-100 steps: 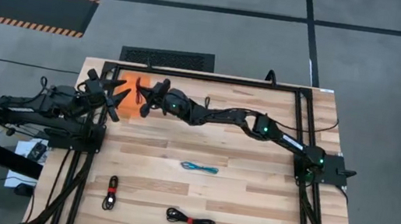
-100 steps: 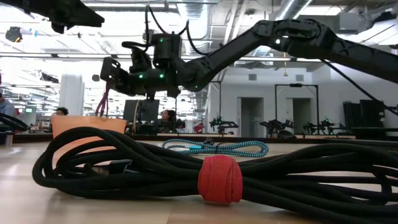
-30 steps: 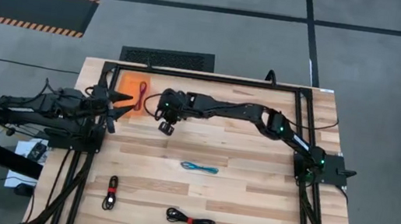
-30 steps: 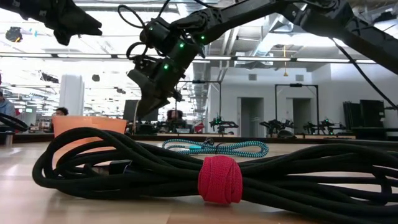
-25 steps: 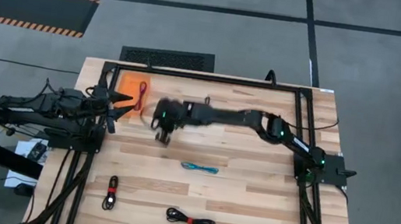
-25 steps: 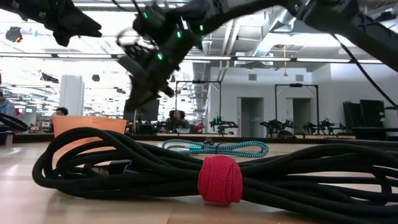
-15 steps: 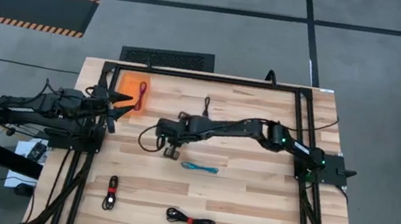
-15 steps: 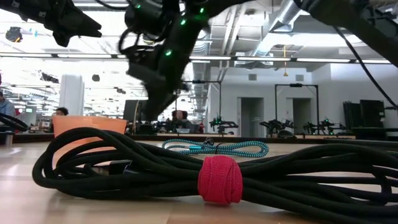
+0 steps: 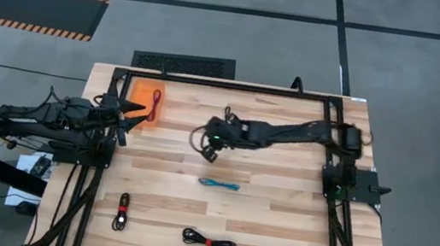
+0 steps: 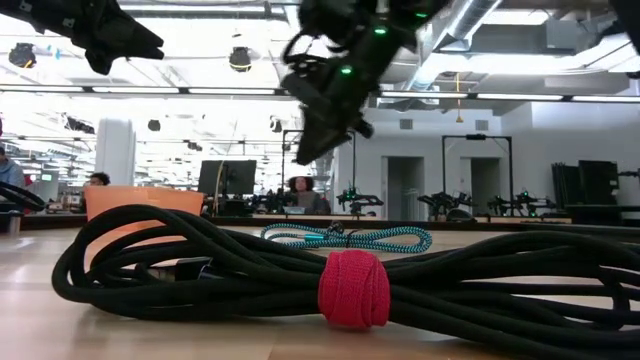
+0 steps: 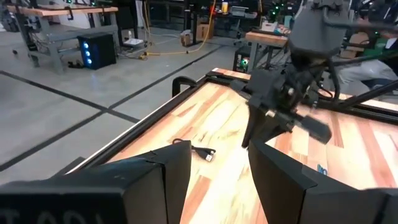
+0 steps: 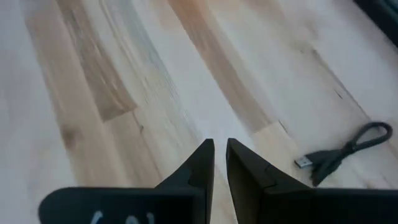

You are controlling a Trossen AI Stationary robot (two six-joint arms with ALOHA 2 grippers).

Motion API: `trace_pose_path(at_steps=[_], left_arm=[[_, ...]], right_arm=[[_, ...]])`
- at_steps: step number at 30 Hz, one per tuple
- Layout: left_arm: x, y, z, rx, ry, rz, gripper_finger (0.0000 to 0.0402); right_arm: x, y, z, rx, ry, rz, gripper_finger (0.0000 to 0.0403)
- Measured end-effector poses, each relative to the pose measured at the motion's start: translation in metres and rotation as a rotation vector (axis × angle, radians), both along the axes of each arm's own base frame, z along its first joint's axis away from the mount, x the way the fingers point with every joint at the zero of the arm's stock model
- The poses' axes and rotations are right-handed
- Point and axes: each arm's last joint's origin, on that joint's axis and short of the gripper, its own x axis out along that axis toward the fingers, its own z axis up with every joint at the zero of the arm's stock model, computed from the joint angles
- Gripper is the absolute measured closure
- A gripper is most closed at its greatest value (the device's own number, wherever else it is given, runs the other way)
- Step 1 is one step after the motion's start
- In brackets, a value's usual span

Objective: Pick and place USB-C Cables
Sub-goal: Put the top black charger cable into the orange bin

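The magenta cable (image 9: 156, 99) lies in the orange tray (image 9: 144, 88) at the table's far left. A black cable (image 9: 226, 114) lies near the far edge; the right wrist view shows it too (image 12: 345, 151). The teal cable (image 9: 218, 183) rests mid-table. Near the front edge lie a black bundle (image 9: 121, 211) and the black cable with a red tie (image 9: 208, 242). My right gripper (image 9: 207, 141) hangs above bare wood between the far black cable and the teal one, fingers part open and empty. My left gripper (image 9: 128, 117) waits open beside the tray.
A black metal frame (image 9: 225, 85) runs along the table's edges. In the low view the red-tied cable (image 10: 355, 290) fills the foreground, and the teal cable (image 10: 345, 237) and the tray (image 10: 140, 200) lie behind it. Bare wood lies right of the teal cable.
My right gripper has left the tray's side. It swung toward the table's near edge, then came back up toward the table's right as its arm drew in. The cables have stayed where they were, and the left arm has shifted a little.
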Motion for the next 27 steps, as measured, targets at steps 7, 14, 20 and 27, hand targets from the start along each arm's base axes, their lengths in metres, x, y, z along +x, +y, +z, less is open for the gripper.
trace_pose_path(at_steps=[7,14,20,27], left_arm=[[0.013,0.002,-0.003,0.107,-0.059,0.078,0.0250],[0.030,0.003,-0.004,0.186,-0.027,0.079,0.0250],[0.042,0.008,-0.011,0.197,0.058,0.113,0.0250],[0.050,0.011,-0.017,0.191,0.111,0.143,0.0250]], right_arm=[[-0.024,-0.010,-0.021,-0.040,-0.019,-0.117,0.0348],[-0.025,-0.040,-0.043,-0.051,0.079,-0.130,0.0311],[-0.029,-0.068,-0.048,0.035,0.066,-0.149,0.0243],[-0.034,-0.087,-0.057,0.105,0.080,-0.194,0.0249]])
